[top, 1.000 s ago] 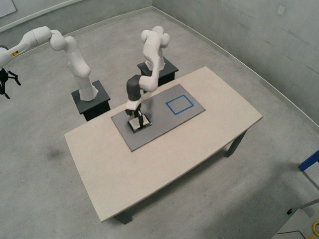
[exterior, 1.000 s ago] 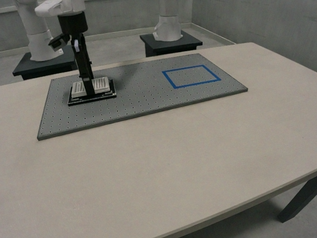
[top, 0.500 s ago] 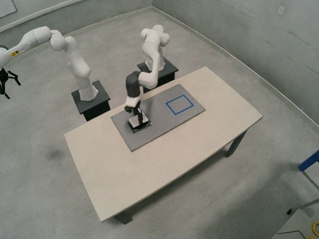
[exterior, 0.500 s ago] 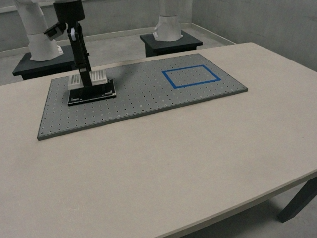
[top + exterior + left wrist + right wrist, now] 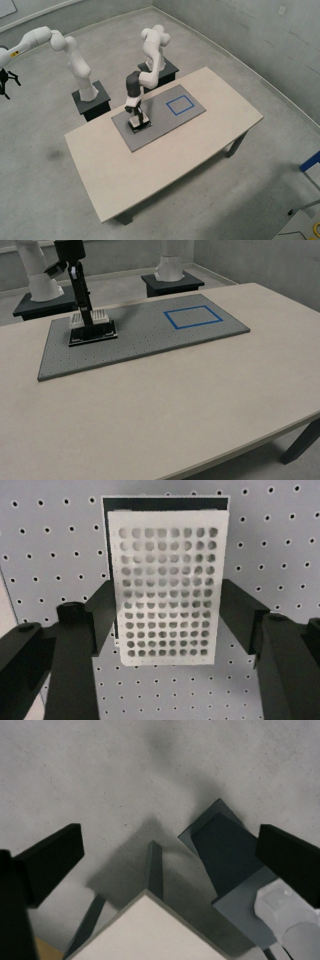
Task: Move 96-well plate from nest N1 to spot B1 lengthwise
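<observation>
The white, round-welled 96-well plate (image 5: 136, 120) (image 5: 101, 315) (image 5: 167, 587) sits between the half-open black fingers of the left tool (image 5: 138, 120) (image 5: 87, 322) (image 5: 167, 595), gripped just above the flat, dark rectangular plate nest (image 5: 145, 126) (image 5: 94, 336) (image 5: 165, 503). The right tool (image 5: 9, 90) (image 5: 170, 839) is released, its blocky fingers wide apart. Blue tape (image 5: 176, 114) (image 5: 200, 324) outlines a rectangle on the grey perforated board (image 5: 144, 142) (image 5: 134, 340) (image 5: 45, 545).

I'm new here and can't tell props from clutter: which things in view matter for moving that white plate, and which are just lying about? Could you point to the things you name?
Part of the job:
- white plate with holes (image 5: 136, 121) (image 5: 99, 314) (image 5: 167, 587)
- black holder (image 5: 146, 124) (image 5: 90, 336) (image 5: 165, 503)
- blue outline (image 5: 171, 112) (image 5: 200, 324)
- left hand (image 5: 138, 119) (image 5: 86, 320) (image 5: 168, 612), gripping the plate

Just about:
- blue frame piece (image 5: 310, 160)
- yellow ring (image 5: 315, 230)
- wall switch (image 5: 282, 10)
</observation>
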